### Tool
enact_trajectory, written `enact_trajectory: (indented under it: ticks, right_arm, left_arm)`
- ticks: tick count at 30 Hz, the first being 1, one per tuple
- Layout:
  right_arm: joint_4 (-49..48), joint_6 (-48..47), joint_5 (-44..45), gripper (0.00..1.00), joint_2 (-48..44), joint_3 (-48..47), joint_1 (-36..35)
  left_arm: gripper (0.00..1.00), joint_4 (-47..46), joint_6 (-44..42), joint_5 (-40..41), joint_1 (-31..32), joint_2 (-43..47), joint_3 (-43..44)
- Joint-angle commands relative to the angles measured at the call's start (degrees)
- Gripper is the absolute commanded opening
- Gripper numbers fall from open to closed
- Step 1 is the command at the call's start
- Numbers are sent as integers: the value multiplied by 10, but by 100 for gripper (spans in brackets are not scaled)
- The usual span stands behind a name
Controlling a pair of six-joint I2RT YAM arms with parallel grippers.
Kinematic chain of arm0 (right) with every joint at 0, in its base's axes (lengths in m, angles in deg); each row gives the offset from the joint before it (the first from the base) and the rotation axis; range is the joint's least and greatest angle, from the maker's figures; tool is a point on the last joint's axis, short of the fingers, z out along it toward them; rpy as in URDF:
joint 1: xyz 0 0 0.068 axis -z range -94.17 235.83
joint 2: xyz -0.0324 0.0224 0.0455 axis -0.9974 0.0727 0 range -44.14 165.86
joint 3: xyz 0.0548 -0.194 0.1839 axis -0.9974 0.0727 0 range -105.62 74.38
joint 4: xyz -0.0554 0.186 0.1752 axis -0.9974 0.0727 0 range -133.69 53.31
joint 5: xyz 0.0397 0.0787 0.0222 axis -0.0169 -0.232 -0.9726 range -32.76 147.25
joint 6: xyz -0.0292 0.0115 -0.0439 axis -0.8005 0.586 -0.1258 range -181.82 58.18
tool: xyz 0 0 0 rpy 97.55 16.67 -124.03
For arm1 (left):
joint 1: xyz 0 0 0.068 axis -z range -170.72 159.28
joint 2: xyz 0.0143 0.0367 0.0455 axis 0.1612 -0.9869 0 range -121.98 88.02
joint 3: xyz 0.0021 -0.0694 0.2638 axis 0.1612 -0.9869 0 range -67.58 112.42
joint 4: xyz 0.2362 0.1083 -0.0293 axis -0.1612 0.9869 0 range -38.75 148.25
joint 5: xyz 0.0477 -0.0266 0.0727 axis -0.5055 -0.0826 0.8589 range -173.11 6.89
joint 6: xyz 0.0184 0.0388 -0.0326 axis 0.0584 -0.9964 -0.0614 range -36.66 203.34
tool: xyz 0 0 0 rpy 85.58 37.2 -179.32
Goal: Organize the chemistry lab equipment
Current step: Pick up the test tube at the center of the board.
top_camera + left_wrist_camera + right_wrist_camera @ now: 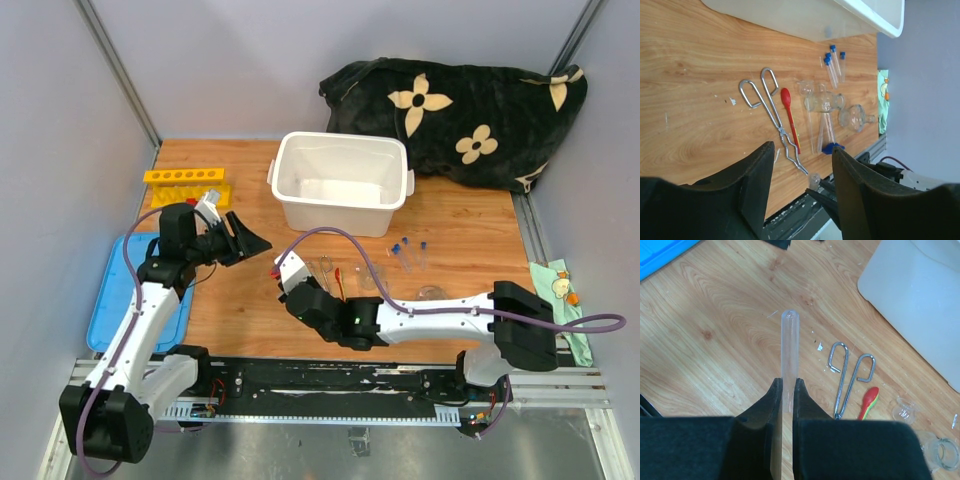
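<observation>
The left arm point(140, 310) rises from the lower left and bends toward centre, its left gripper point(245, 240) with jaws apart around nothing, while the right arm point(430, 318) stretches low from the lower right to centre, its right gripper point(283, 280) pinched on a clear tube point(789, 340).

Wooden worktop point(470, 230), warm orange grain, a few small white flecks on it. Plain pale grey walls on three sides: back wall point(300, 60), left wall point(50, 150), right wall point(610, 150). Slanted metal posts point(115, 65) in both back corners. Black flowered blanket point(470, 110) bunched at back right. White bin point(340, 215) at back centre. Blue lid point(105, 310) at left edge. Green cloth point(560, 290) at right edge. Aluminium rail point(560, 380) along near edge, grey metal floor point(300, 450) below. Light even, shadows soft.
</observation>
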Motion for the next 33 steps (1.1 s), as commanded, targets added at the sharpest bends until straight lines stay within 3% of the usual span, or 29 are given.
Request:
enact_trajectory:
  ticks: [1,10,16,27,33]
  right_arm:
    - [-13,-14,26,1,9,-28,-7]
    - [-14,-23,41,1,15,-34,-7]
    - [-18,-30,51,1,23,-39,-7]
    - [-24,-35,58,1,26,-43,-7]
    - [-25,-35,61,1,28,-43,-7]
  left_arm:
    - [54,-15,1,-47,14,-7,-3]
    - [54,-4,-20,-100,36,-30,-7]
    - [46,2,-25,-108,44,-32,-3]
    - [45,15,-35,-105,55,-38,-1]
    - [39,15,-36,-105,58,-39,0]
